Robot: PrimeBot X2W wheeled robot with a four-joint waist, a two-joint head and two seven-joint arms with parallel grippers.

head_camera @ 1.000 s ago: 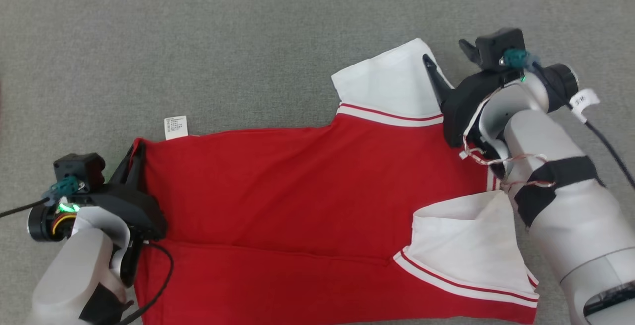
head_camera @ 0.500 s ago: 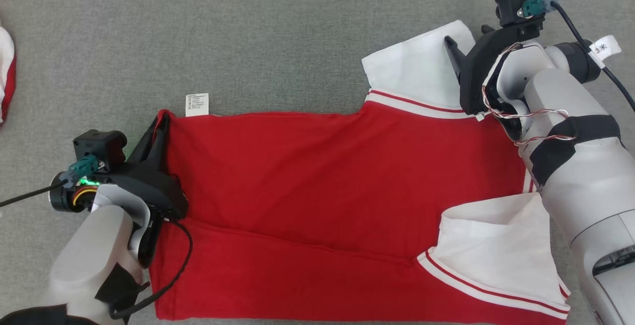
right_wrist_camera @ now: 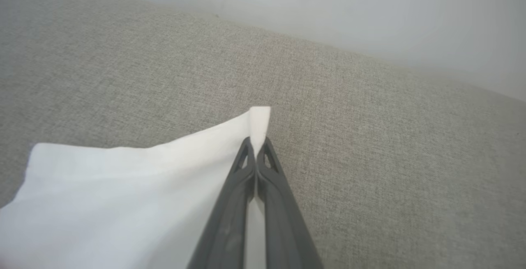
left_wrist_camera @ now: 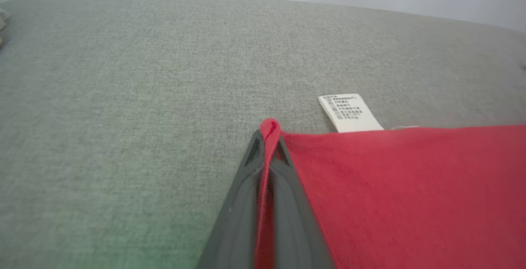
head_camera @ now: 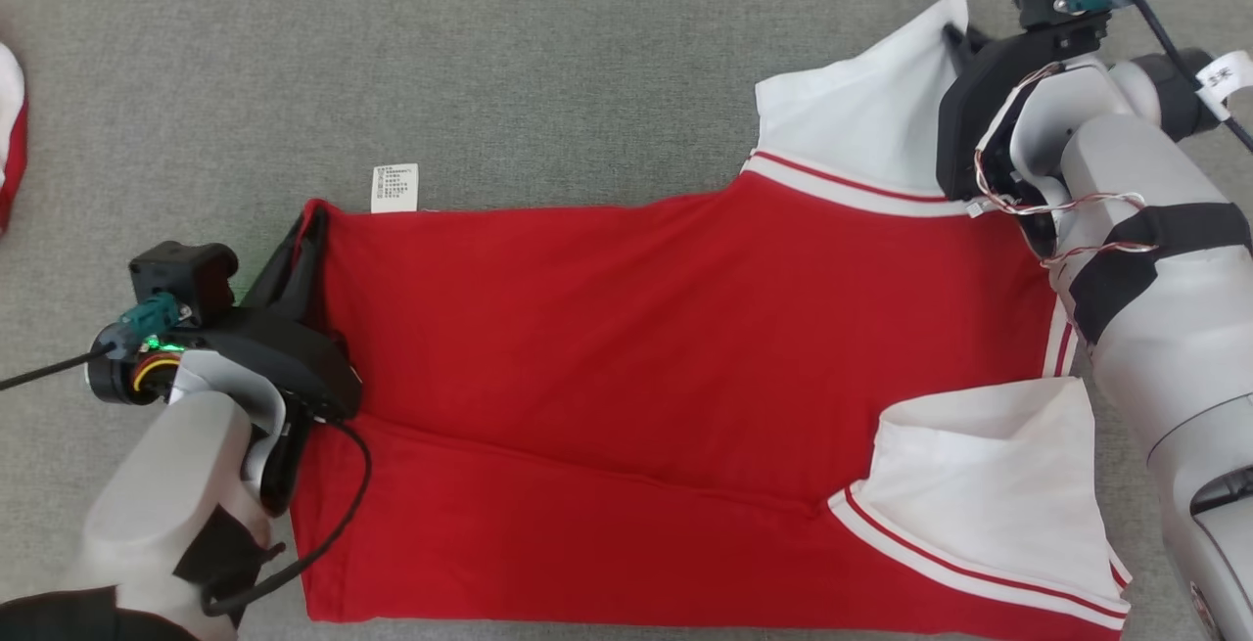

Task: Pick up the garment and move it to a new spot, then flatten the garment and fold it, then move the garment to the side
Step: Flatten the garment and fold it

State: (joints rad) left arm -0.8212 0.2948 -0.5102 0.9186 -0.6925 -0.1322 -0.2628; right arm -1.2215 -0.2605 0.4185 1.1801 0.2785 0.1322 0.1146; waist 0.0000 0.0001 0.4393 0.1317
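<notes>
The garment [head_camera: 626, 328] is a red shirt with white, red-striped sleeves, spread across the grey cloth surface. My left gripper [head_camera: 305, 230] is shut on its red far-left hem corner [left_wrist_camera: 269, 127], beside a white care label [head_camera: 394, 188]. My right gripper [head_camera: 954, 34] is shut on the outer corner of the far white sleeve [right_wrist_camera: 259, 121], which pokes out past the fingertips. In the head view the right fingers show dark at the sleeve's corner. The near white sleeve [head_camera: 979, 484] lies folded over the red body at the lower right.
Another red and white cloth [head_camera: 8, 132] lies at the far left edge of the head view. The grey surface [head_camera: 489, 64] stretches bare beyond the shirt. A pale wall [right_wrist_camera: 370, 14] rises behind its far edge.
My right gripper has moved up and right along the far sleeve and shut on its corner. The head camera has shifted. My left gripper keeps its grip on the hem.
</notes>
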